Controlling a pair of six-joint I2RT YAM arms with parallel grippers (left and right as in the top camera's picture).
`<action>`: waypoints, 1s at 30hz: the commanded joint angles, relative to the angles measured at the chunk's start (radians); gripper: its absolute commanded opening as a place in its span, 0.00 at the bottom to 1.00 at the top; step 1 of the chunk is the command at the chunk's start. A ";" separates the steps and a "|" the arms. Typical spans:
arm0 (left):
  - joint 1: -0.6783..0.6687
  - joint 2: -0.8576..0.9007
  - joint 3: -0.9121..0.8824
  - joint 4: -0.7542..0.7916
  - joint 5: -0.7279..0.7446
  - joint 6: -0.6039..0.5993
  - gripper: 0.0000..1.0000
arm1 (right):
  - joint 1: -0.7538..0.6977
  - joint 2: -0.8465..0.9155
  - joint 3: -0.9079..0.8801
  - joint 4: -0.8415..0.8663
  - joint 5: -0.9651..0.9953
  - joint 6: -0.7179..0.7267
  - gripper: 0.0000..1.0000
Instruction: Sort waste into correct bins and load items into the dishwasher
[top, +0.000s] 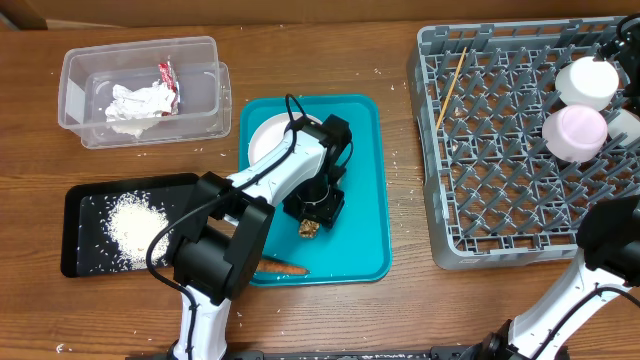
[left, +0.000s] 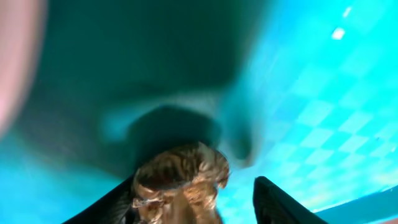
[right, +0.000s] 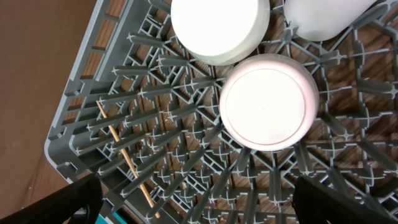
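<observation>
Brown food lump (left: 180, 174) sits bottom centre inside the left gripper (left: 189, 193), fingers parted, gap showing on its right; right gripper (right: 196, 205) hangs wide open over the rack (right: 81, 124).

The overhead camera looks straight down on the whole table (top: 300, 60), with the arm bases at the near edge. The left wrist camera faces down from very close above the teal serving tray (left: 323, 93), blurred. It shares that tray and the brown lumpy food piece (left: 180, 177) with the overhead view. The right wrist camera looks down from higher over the grey dish rack (right: 155, 143) at the right. It shares the rack and thin wooden stick (right: 124, 158) with the overhead view.
</observation>
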 joint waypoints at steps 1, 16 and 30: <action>-0.011 0.021 -0.024 -0.021 0.025 0.016 0.54 | -0.003 -0.015 0.011 0.004 -0.008 0.000 1.00; -0.011 0.021 -0.025 0.011 0.001 0.006 0.59 | -0.003 -0.015 0.011 0.004 -0.008 0.000 1.00; -0.011 0.021 -0.017 -0.011 -0.079 -0.084 0.38 | -0.003 -0.015 0.011 0.004 -0.008 0.000 1.00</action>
